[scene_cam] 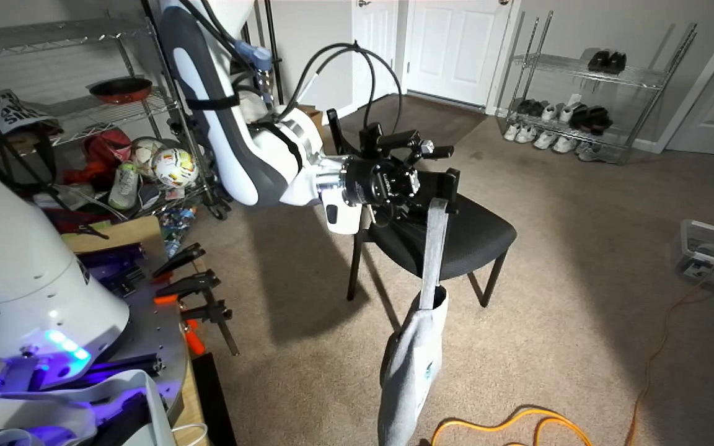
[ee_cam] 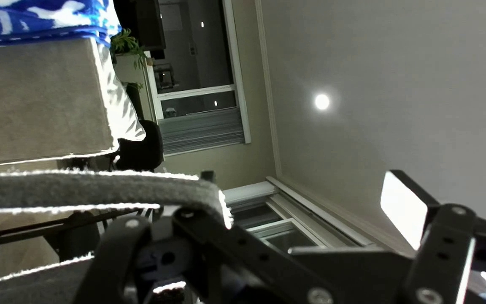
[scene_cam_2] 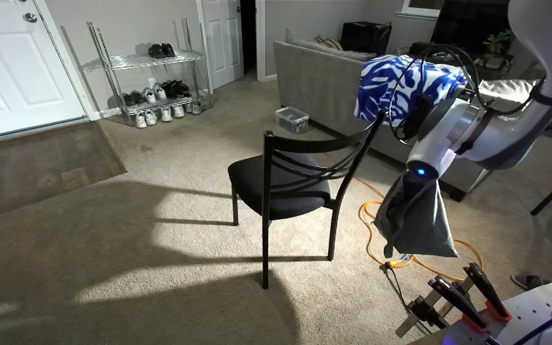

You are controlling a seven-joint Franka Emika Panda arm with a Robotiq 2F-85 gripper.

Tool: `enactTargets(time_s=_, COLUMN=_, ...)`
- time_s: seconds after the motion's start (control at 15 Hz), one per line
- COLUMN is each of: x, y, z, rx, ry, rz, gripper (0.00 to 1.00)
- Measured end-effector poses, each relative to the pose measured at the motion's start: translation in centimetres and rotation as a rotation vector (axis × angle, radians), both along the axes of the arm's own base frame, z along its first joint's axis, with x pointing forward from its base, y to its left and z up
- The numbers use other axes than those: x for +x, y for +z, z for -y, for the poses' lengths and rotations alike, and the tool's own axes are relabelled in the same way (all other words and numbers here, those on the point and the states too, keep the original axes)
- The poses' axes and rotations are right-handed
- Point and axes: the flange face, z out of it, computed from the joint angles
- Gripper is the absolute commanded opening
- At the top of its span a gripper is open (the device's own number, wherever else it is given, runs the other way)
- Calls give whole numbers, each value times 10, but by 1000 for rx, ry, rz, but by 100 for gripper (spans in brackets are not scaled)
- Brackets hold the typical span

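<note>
Right up close, there it is: a grey bag (scene_cam: 416,365) dangling at the bottom centre of an exterior view, its strap (scene_cam: 434,248) running straight up to the gripper (ee_cam: 308,198)! And look at the wrist view: those fingers (ee_cam: 404,209) stand wide apart, and the strap is slung over the one at left, carried, as far as I can see, rather than pinched. Along the bottom edge, an orange cord (scene_cam: 499,426) snakes over the carpet (scene_cam: 307,384), and at lower left black clamps (scene_cam: 189,285) grip the bench (scene_cam: 157,322). Further in, here's the black chair (scene_cam_2: 257,184), mid-frame in an exterior view, standing apart from the bag, which hangs to its right. Up at upper left, a pan (scene_cam: 123,90) sits on metal shelving (scene_cam: 66,31) above a ball (scene_cam: 175,168); at upper right, a blue-and-white blanket (scene_cam_2: 381,86) lies over the sofa (scene_cam_2: 314,76). And way at the back, in both exterior views, the shoe rack (scene_cam: 648,77), shoes (scene_cam: 589,119) lined up on it, near a white door (scene_cam: 450,52) at the top.
</note>
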Motion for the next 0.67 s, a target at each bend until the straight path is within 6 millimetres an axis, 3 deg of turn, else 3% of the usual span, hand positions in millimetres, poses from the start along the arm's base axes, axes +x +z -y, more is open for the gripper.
enactTargets(time_s=0.67, x=5, y=-2, z=2, rx=7, ry=-4, rz=-7, gripper=100)
